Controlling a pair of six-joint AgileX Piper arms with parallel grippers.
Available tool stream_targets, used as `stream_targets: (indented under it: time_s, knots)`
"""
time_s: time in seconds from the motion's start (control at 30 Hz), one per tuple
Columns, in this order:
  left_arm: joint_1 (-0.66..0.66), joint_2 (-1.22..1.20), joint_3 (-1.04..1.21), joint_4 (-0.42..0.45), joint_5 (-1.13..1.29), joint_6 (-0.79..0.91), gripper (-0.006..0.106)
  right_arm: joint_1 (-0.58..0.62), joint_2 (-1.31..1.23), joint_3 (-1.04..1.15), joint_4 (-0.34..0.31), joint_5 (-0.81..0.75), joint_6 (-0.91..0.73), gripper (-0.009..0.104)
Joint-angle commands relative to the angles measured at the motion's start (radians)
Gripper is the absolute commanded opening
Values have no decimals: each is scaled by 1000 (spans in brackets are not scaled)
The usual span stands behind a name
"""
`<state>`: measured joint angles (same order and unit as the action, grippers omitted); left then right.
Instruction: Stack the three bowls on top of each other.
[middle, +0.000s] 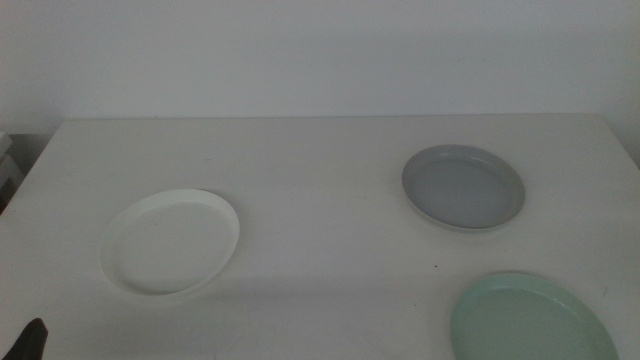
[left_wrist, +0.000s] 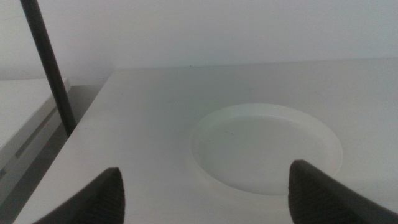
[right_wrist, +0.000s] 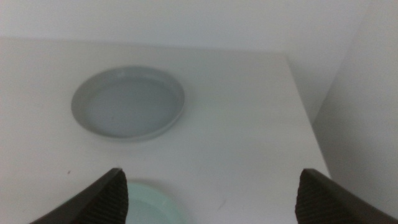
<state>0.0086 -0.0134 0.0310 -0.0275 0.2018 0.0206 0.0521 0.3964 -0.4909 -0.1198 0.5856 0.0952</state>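
Three bowls lie apart on the white table (middle: 320, 170). The white bowl (middle: 172, 242) is at the left, the grey bowl (middle: 463, 187) at the back right, and the pale green bowl (middle: 528, 320) at the front right, cut by the picture's edge. My left gripper (left_wrist: 208, 199) is open and empty, short of the white bowl (left_wrist: 267, 149); only a dark tip of it (middle: 30, 340) shows in the middle view. My right gripper (right_wrist: 214, 199) is open and empty, over the edge of the green bowl (right_wrist: 146, 205), with the grey bowl (right_wrist: 127, 102) beyond it.
A dark slanted pole (left_wrist: 50, 68) stands off the table's left edge, with a lower light surface (left_wrist: 25, 118) beside it. The table's right edge (right_wrist: 305, 106) runs well clear of the grey bowl. A white wall stands behind the table.
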Motion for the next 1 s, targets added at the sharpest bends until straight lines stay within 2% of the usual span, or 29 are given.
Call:
stream_targets:
  time_s: [0.0,0.2,0.47,0.97]
  knots:
    - [2,-14,-5,-4,-85,-8,89,2,100,-113,21,32,-5,94]
    - [2,-14,-5,-4,-85,-8,89,2,314,-291,88,285,-33,94]
    - [2,-14,-5,-4,-85,-8,89,1,503,-365,172,319,-27,94]
    - [2,-14,-5,-4,-85,-8,89,1,838,-365,163,363,-27,94]
